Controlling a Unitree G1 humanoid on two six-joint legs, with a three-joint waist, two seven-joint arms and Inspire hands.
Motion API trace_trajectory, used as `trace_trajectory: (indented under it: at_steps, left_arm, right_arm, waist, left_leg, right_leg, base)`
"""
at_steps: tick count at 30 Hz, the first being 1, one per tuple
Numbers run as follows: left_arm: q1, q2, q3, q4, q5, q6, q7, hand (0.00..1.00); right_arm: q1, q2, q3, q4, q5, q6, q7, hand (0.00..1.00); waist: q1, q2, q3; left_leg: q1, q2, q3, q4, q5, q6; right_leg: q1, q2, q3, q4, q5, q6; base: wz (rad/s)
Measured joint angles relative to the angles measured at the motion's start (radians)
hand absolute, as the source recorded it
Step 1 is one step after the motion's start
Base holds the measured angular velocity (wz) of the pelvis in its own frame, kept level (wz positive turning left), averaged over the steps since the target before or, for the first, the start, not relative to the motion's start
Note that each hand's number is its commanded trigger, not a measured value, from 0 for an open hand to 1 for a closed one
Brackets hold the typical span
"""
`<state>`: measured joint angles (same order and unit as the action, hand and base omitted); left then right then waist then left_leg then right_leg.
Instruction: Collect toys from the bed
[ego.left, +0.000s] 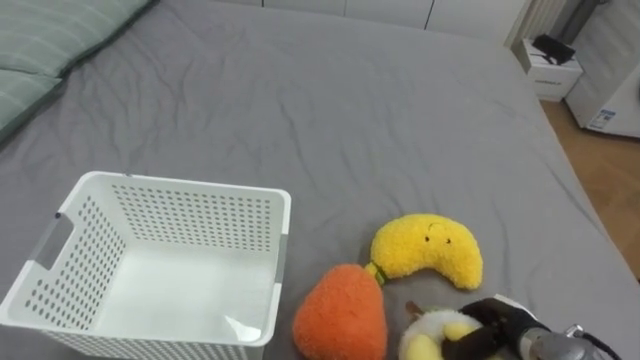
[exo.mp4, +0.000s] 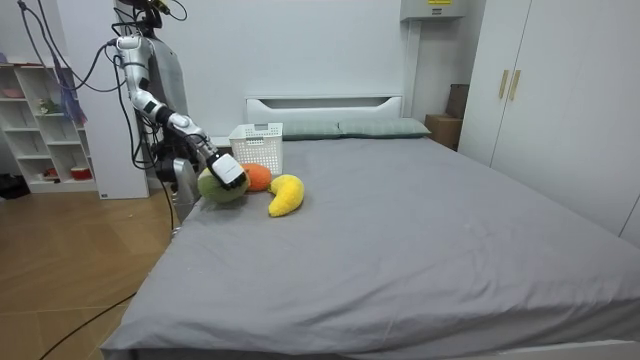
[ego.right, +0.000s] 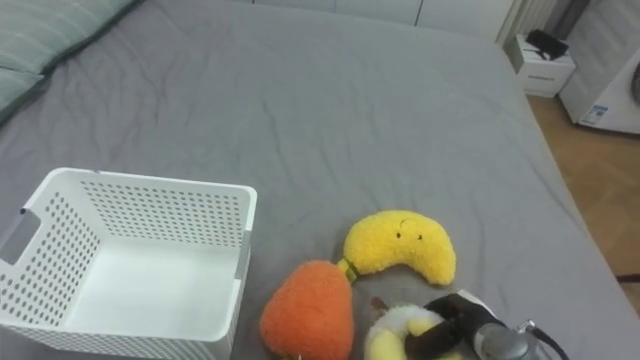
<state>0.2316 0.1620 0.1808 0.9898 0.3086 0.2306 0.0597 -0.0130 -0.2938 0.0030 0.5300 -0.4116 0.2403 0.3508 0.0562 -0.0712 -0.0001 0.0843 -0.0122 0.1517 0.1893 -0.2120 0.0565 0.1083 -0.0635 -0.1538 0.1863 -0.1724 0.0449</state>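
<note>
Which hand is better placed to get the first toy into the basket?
Right. The right hand has its fingers curled on the round yellow-white toy, beside the orange toy and banana toy. The white basket, with nothing in it, stands just left of them.

On the grey bed (ego.left: 350, 120): white basket (ego.left: 180, 188); orange plush (ego.left: 340, 315); banana plush (ego.left: 430, 250).

This is looking like a home bedroom: a wide bed (exo.mp4: 400, 220) is taking up most of it, pillows (exo.mp4: 370, 128) lying against the headboard (exo.mp4: 324, 103). A wardrobe (exo.mp4: 560, 90) and shelf (exo.mp4: 40, 130) are standing alongside.
</note>
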Motion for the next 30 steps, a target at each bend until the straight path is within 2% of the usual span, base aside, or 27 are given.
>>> trace_trajectory:
  at_steps: [5,11,15,22,28,30]
  left_arm:
    - [-0.002,0.001,-0.001,-0.006,-0.003,-0.012,-0.002,0.00]
    - [-0.006,-0.002,0.011,-0.003,-0.001,-0.013,-0.010,0.00]
    - [-0.009,-0.017,0.011,-0.023,0.000,-0.013,-0.011,0.00]
    - [-0.010,-0.024,0.008,-0.019,0.000,-0.015,-0.011,0.00]
    - [-0.006,-0.026,0.010,-0.016,-0.001,-0.021,-0.004,0.00]
    - [-0.013,-0.026,0.010,-0.017,-0.001,-0.020,-0.001,0.00]
  right_arm:
    - [-0.004,0.000,-0.048,-0.169,-0.006,-0.002,-0.019,1.00]
    - [-0.005,0.002,-0.069,-0.305,-0.031,0.002,-0.031,1.00]
    - [-0.008,0.002,-0.069,-0.379,-0.048,0.002,-0.030,1.00]
    - [-0.024,0.002,-0.068,-0.398,-0.055,0.014,-0.026,1.00]
    - [-0.122,0.002,-0.068,-0.398,-0.055,0.014,-0.024,1.00]
    - [-0.145,0.003,-0.066,-0.399,-0.055,0.015,-0.027,1.00]
  waist:
    - [-0.021,0.001,0.0001]
    - [-0.020,0.009,0.0029]
    - [-0.017,0.014,0.0004]
    - [0.007,0.018,0.0000]
    - [0.012,0.011,0.0006]
    - [0.031,0.005,-0.0002]
  left_leg:
    - [0.000,0.000,0.000,-0.001,0.000,0.000]
    - [0.011,0.000,0.004,-0.007,0.000,0.000]
    - [0.010,0.000,0.006,-0.008,0.000,0.000]
    - [0.007,0.000,0.007,-0.006,0.001,0.000]
    - [-0.005,0.000,0.004,-0.008,0.001,0.001]
    - [-0.005,0.000,0.003,-0.009,0.001,0.001]
  right_leg:
    - [-0.001,0.000,-0.001,0.000,0.000,0.000]
    - [0.004,0.001,0.005,0.000,0.000,0.000]
    - [-0.003,0.001,0.008,0.002,0.000,0.000]
    - [-0.007,0.001,0.005,0.004,0.000,0.000]
    - [-0.012,0.000,0.000,0.004,0.000,0.000]
    - [-0.012,0.000,-0.002,0.002,0.000,0.000]
  base:
    - [0.00]
    - [-0.03]
    - [-0.01]
    - [0.00]
    - [0.00]
    - [0.00]
